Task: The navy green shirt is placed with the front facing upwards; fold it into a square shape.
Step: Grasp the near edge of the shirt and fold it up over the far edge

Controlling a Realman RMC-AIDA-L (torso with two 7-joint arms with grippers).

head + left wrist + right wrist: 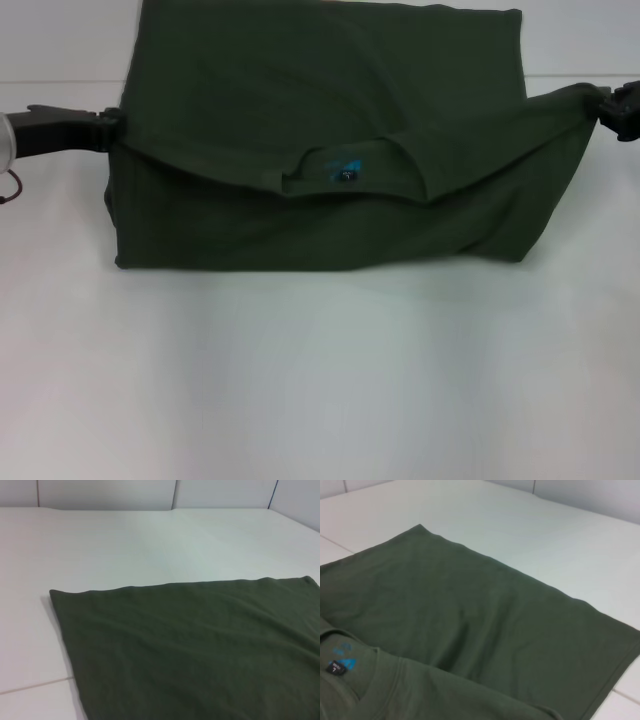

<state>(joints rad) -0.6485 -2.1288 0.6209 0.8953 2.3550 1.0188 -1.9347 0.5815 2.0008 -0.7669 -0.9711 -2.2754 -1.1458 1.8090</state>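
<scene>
The navy green shirt (300,100) lies across the far half of the white table (320,380), with its neck end folded over toward me. The collar (345,170), with a small dark label and blue mark (337,667), sits on top near the middle. My left gripper (112,122) is at the shirt's left edge, shut on the cloth. My right gripper (603,103) is at the right edge, where the fabric is drawn into a taut point toward it. The wrist views show shirt cloth (200,650) (470,610), table and wall, and no fingers. Small white lettering shows on the label.
Bare white tabletop runs from the shirt's near edge to the front. A table seam (35,686) crosses the surface beside the shirt's corner. A pale wall (100,492) stands behind the table.
</scene>
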